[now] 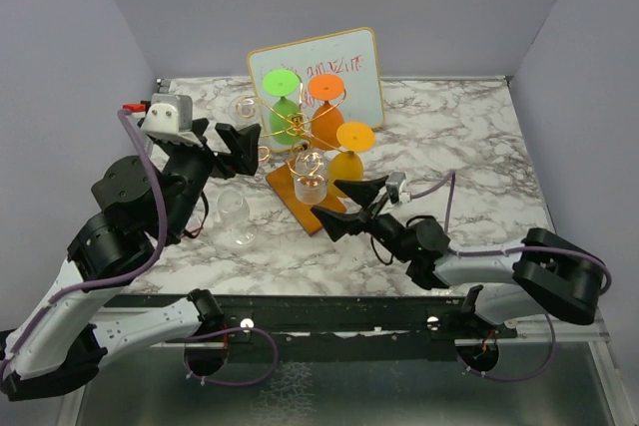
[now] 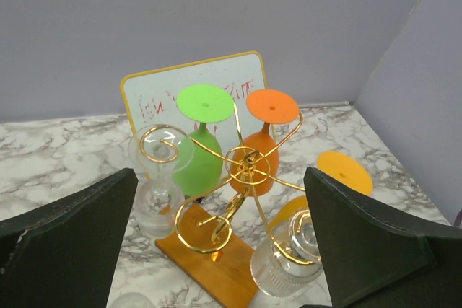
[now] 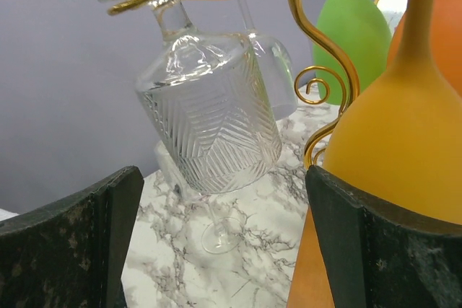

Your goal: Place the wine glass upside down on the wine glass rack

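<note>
With both grippers standing wide open and holding nothing, I see the wine glass [image 3: 209, 124] hanging bowl-down from a curled arm on the front of the rack [image 1: 296, 127]. It tilts a little. The right gripper [image 1: 329, 208] sits just in front of the rack, its fingers either side of that glass and apart from it. The left gripper [image 1: 255, 150] hovers left of the rack, facing it.

The rack is crowded. A green glass [image 1: 283, 112] and an orange glass [image 1: 326, 122] hang at its back, a yellow glass [image 1: 348, 162] hangs on its right, close to the right gripper, and a second clear glass [image 1: 244, 107] hangs on its left. A loose clear glass [image 1: 236, 218] stands upright on the table [image 1: 459, 147] left of the rack's base, below the left arm. A whiteboard [image 1: 354, 62] leans just behind the rack.

Grey walls close in behind the rack and to both sides. The widest bare marble lies right of the rack, with a narrower strip in front of it.
</note>
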You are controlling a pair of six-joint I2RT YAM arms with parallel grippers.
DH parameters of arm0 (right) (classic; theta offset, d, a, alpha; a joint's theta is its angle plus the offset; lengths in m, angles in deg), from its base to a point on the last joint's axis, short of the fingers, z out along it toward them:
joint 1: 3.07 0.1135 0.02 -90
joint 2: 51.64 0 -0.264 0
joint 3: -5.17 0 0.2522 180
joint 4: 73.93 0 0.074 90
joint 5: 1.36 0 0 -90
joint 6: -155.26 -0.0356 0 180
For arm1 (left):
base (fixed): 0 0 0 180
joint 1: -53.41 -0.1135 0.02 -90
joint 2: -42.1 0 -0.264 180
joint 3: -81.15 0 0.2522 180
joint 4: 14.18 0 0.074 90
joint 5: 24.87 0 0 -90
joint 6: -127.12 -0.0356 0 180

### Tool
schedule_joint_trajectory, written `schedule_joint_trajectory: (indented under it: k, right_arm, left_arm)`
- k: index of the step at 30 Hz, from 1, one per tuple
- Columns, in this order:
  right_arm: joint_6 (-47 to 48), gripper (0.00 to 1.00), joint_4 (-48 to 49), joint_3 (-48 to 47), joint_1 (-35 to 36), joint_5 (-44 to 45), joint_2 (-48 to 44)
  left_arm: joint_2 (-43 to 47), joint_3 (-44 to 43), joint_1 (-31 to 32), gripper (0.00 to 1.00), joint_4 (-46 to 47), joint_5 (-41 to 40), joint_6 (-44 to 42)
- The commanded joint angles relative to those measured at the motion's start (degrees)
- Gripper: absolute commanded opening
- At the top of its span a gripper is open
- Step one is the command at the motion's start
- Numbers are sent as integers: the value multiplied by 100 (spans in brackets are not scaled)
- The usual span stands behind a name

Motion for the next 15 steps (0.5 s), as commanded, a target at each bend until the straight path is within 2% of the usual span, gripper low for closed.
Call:
schedule_joint_trajectory:
  k: [1, 5, 8, 15]
  right_arm:
    - [117, 100, -1128, 286, 17, -75, -882]
    - [-12, 100, -2249, 390, 17, 62, -1760]
    - [-153, 97, -2886, 424, 17, 347, -2314]
    - [-508, 77, -4092, 189, 17, 1140, -3113]
  left_arm:
    - [273, -157, 32, 99, -1353, -322, 644]
    - [447, 19, 32, 96, -2273, -585, 1465]
    - [473, 274, 32, 85, -3004, -736, 2255]
    - [354, 908, 32, 61, -3987, -951, 3861]
